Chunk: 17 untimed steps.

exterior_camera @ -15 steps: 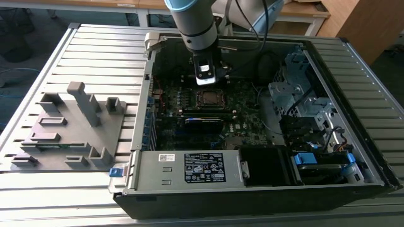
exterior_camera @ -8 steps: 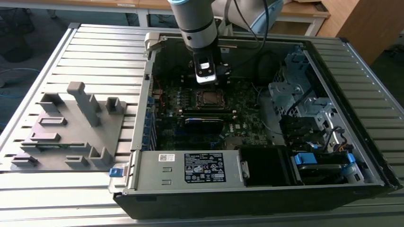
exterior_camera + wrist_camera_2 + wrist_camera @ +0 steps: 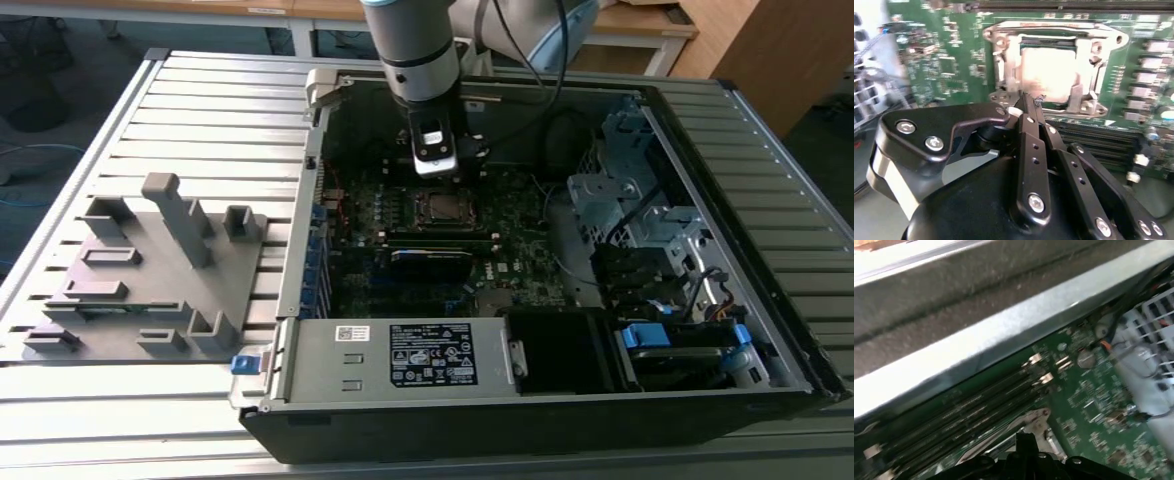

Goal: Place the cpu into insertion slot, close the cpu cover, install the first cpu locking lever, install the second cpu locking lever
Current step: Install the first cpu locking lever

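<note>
The insertion slot sits mid-motherboard inside the open computer case. In the second wrist view the cpu lies in the slot, its pale metal top showing through the window of the cpu cover, which lies flat over it. My gripper hangs just behind the slot in the exterior view. Its black fingers are shut together, with the tips at one corner of the cover frame. Nothing shows between them. The gripper tip also shows over the socket's metal frame. I cannot make out the locking levers clearly.
Long black memory slots run beside the socket, close to the case's metal wall. A drive cage and cables fill the exterior view's right, and a power supply sits at the front. A grey fixture block stands outside the case.
</note>
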Motion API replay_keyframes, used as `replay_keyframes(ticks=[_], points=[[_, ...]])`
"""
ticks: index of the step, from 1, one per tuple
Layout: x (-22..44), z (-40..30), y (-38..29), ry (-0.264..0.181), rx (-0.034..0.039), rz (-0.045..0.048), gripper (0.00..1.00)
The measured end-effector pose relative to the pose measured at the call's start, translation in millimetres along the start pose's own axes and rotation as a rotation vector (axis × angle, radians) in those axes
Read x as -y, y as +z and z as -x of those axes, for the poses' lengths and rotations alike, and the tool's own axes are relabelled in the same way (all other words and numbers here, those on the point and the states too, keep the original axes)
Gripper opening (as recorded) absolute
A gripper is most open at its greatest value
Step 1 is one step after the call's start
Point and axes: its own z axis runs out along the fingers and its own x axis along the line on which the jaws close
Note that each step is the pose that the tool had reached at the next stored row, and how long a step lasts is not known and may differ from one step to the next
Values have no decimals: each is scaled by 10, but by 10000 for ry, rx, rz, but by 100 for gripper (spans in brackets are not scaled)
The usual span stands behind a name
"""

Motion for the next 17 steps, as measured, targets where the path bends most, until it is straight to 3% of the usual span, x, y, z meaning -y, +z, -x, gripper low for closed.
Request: replay_keyframes(ticks=[4, 5, 9, 17], points=[[-5, 6, 7, 1, -552, -456, 11], [-5, 7, 8, 0, -609, -509, 11], [-5, 7, 7, -1, -659, -561, 11], [-19, 23, -63, -1, -660, -560, 11]])
